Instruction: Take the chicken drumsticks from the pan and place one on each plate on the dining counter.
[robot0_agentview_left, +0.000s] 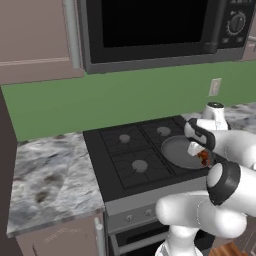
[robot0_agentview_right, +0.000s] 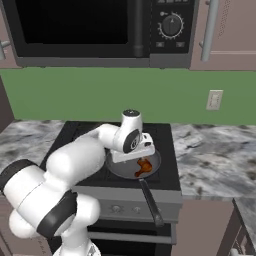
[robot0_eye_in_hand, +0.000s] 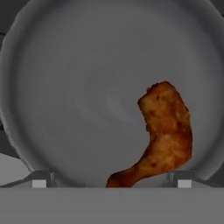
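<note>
The grey pan (robot0_eye_in_hand: 83, 83) sits on the stove's front right burner, its dark handle (robot0_agentview_right: 150, 197) pointing toward the base. One browned chicken drumstick (robot0_eye_in_hand: 164, 131) lies in the pan's right part, thin end toward the hand. My gripper (robot0_eye_in_hand: 111, 180) hovers low over the pan, open, with its fingertips (robot0_eye_in_hand: 41, 179) wide on both sides of that thin end. From the base views the hand (robot0_agentview_right: 132, 147) covers the pan's (robot0_agentview_right: 120, 171) far side, with the drumstick (robot0_agentview_right: 144, 166) just in front of it, also at drumstick (robot0_agentview_left: 203, 157). The second drumstick, the plates and the dining counter are out of view.
The black stove (robot0_agentview_left: 132, 150) has bare burners to the left of the pan (robot0_agentview_left: 177, 150). A microwave (robot0_agentview_right: 100, 30) hangs close above. Marbled counters (robot0_agentview_left: 50, 175) flank the stove, with a wall outlet (robot0_agentview_right: 214, 99) on the green backsplash.
</note>
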